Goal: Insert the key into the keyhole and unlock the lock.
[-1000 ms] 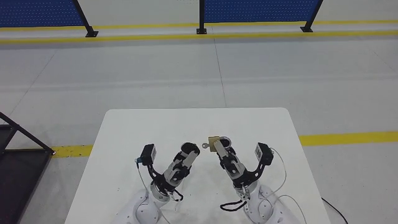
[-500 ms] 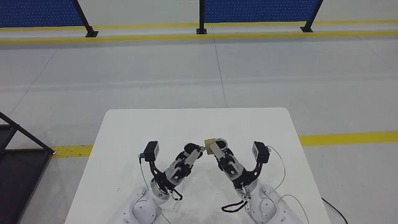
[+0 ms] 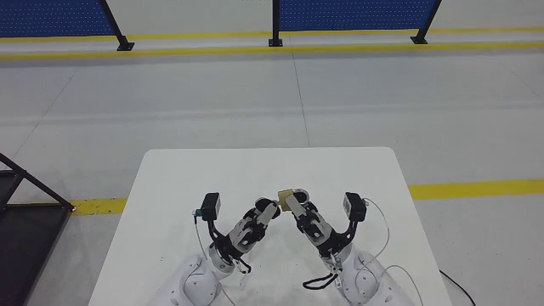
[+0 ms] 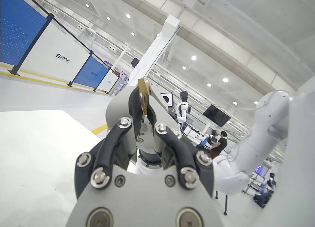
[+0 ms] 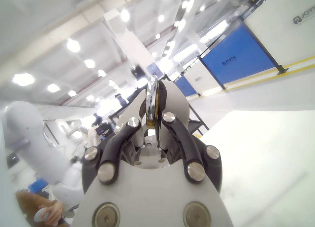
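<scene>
Top view: lock point(image 3: 290, 196) held above the table point(image 3: 212, 170) middle, in right gripper point(image 5: 155, 98) jaws; left gripper point(image 4: 144, 98) jaws are closing on the key point(image 4: 143, 89) beside it. Both likely light, stiff, slick metal; grip flat faces.

— What is the left gripper point(image 4: 144, 106) closing on?
— The key point(image 4: 143, 96). It's a thin brass piece seen edge-on, between the two fingers point(image 4: 117, 108), which are still closing on it. One end pokes out just past the fingertips.
— And is it over the counter point(image 4: 37, 151)?
— Yes. The white counter lies beneath the gripper, with its rounded corner in sight.
— What's beyond it?
— Pale floor with a yellow line point(image 4: 49, 78), then blue and white barrier panels point(image 4: 17, 33) on the far side. Rows of ceiling lights point(image 4: 194, 58) are overhead.
</scene>
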You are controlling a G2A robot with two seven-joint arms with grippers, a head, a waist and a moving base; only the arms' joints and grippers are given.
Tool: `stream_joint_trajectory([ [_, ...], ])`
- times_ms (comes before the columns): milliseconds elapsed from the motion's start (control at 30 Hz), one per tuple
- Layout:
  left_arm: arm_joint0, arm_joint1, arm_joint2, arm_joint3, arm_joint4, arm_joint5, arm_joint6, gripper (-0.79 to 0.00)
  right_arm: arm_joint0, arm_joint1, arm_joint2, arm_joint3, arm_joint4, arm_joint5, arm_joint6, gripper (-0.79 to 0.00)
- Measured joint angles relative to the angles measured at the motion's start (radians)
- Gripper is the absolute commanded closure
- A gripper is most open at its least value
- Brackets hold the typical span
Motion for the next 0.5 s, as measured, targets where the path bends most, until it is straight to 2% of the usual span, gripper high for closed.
stream_joint_trajectory([
  [33, 0.0, 0.0, 0.0, 0.0, 0.0, 0.001, 0.0, 0.0, 0.0, 0.0, 0.0, 0.0, 0.0, 0.001, 0.001, 0.0],
  [500, 0.008, -0.006, -0.017, -0.004, 0.15, 0.047, 0.072, 0.0, -0.011, 0.005, 0.013, -0.016, -0.002, 0.015, 0.034, 0.0],
])
